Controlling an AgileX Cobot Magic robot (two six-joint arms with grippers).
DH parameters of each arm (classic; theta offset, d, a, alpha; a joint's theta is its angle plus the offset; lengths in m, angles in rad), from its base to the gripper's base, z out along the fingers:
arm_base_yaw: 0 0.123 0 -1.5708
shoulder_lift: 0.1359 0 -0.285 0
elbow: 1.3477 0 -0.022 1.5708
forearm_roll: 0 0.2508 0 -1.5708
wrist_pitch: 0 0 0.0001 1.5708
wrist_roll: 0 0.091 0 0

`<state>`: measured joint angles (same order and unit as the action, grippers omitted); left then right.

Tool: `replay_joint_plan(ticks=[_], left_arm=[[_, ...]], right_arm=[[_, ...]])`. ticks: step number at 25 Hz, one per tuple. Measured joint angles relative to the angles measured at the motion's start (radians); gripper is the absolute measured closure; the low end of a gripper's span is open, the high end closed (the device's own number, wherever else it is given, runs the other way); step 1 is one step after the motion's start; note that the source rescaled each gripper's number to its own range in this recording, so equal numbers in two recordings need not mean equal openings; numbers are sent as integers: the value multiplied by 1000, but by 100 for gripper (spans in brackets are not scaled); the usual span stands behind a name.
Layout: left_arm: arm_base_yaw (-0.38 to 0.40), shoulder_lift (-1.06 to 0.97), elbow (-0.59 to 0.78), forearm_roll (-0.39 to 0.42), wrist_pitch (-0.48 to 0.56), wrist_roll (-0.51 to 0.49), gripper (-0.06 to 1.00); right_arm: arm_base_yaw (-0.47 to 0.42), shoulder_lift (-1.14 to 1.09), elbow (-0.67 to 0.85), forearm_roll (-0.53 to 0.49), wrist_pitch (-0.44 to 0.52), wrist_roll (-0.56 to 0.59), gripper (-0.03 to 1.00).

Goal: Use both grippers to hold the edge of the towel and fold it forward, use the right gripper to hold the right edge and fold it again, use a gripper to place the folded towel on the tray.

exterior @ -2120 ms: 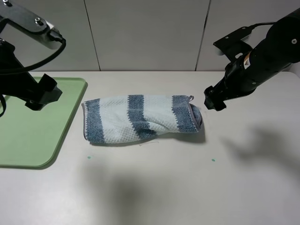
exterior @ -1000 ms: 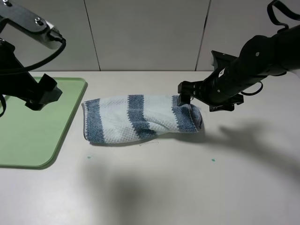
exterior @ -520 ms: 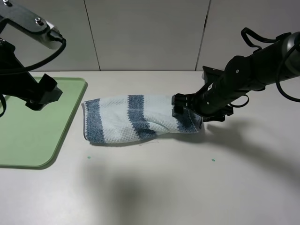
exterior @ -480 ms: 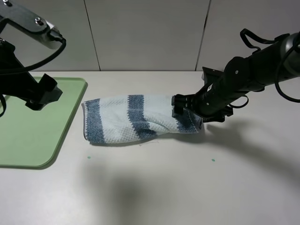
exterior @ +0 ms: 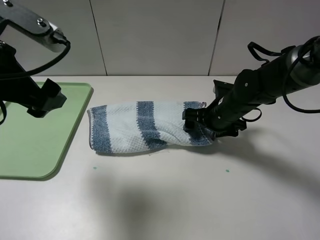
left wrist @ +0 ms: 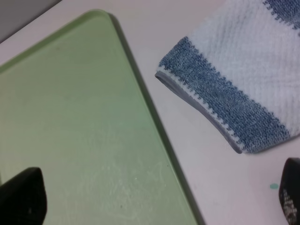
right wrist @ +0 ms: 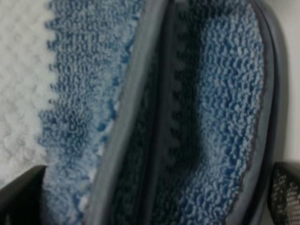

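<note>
The striped towel [exterior: 145, 127] lies folded into a long band on the table [exterior: 160, 200], just beside the light-green tray [exterior: 30, 145], whose left side is cut off in the high view. The right gripper [exterior: 197, 124] is down at the towel's right end, and its arm hides the cloth behind it. In the right wrist view only the dark tips of its fingers [right wrist: 18, 199] show at the corners. They stand wide apart with the grey-hemmed right edge [right wrist: 136, 108] filling the space between them, and contact cannot be made out. The left gripper [left wrist: 157, 199] hangs over the tray's rim with its fingers spread wide and nothing in them, only their tips in view.
</note>
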<state>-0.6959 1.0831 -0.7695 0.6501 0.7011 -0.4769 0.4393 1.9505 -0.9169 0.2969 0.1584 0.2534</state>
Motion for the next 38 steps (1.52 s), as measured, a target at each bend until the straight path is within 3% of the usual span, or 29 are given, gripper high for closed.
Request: replay_joint_plan(ticks=[11,15,19,25,38], left_arm=[[0,0,0,0,0,0,-5],[0,0,0,0,0,0,-5],[0,0,0,0,0,0,-5],[0,0,0,0,0,0,-5],[0,0,0,0,0,0,-5]], right_arm=[[0,8,0,53,0,-4,-3],[0,12,-1,85,-2,-7,6],[0,19,-1,107,0,-7,29],[8,24,-1,121,3,-7,88],[5,24,-2,95,13,-12,89]])
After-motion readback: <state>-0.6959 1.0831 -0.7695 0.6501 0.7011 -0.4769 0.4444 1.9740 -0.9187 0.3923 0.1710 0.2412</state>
